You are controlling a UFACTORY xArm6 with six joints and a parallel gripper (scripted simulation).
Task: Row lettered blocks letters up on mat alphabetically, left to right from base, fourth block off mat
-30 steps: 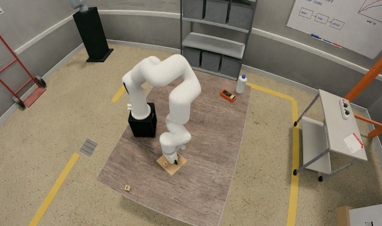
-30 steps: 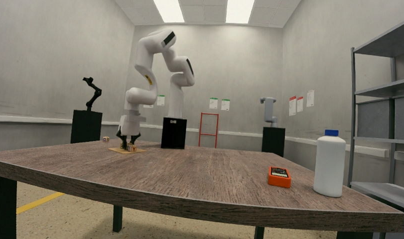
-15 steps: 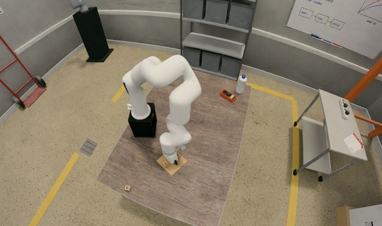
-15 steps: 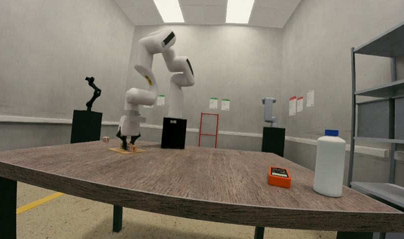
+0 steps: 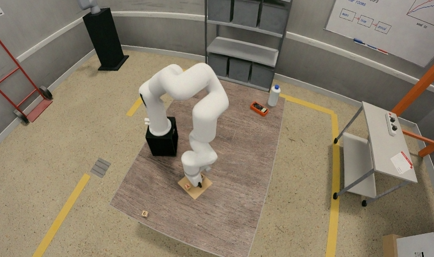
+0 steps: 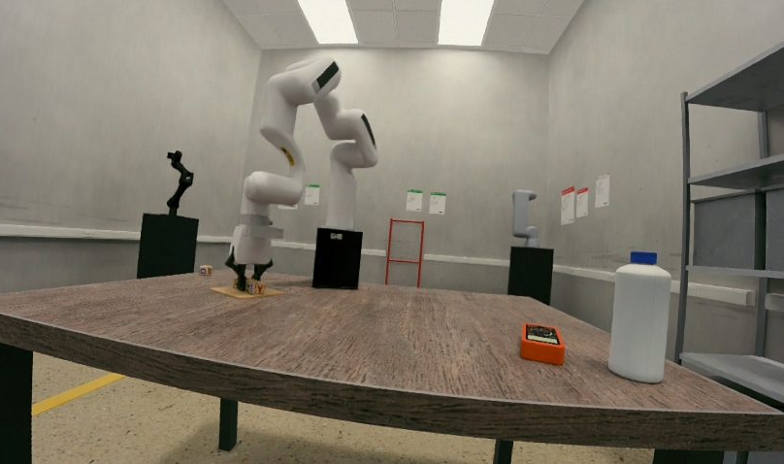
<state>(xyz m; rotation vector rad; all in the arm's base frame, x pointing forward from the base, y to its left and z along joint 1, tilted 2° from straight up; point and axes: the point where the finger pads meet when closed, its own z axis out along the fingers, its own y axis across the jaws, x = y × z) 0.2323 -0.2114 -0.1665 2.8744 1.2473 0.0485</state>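
A tan mat [image 5: 195, 188] lies on the wooden table and also shows in the exterior view [image 6: 245, 292]. My gripper [image 5: 197, 184] points straight down over the mat and is shut on a small wooden block [image 6: 252, 286] that rests on or just above the mat. The top letter of that block is hidden by the fingers. A block with a red letter [image 5: 187, 186] sits on the mat right beside it. Part of another block [image 5: 202, 176] peeks out behind the wrist. A block marked 6 [image 5: 144, 213] lies off the mat near the table's corner.
An orange device [image 5: 259, 108] and a white bottle with a blue cap [image 5: 273, 95] stand at the far end of the table. The robot's black base [image 5: 161, 141] sits at the table's edge. A grey shelf unit [image 5: 244, 44] stands beyond the table.
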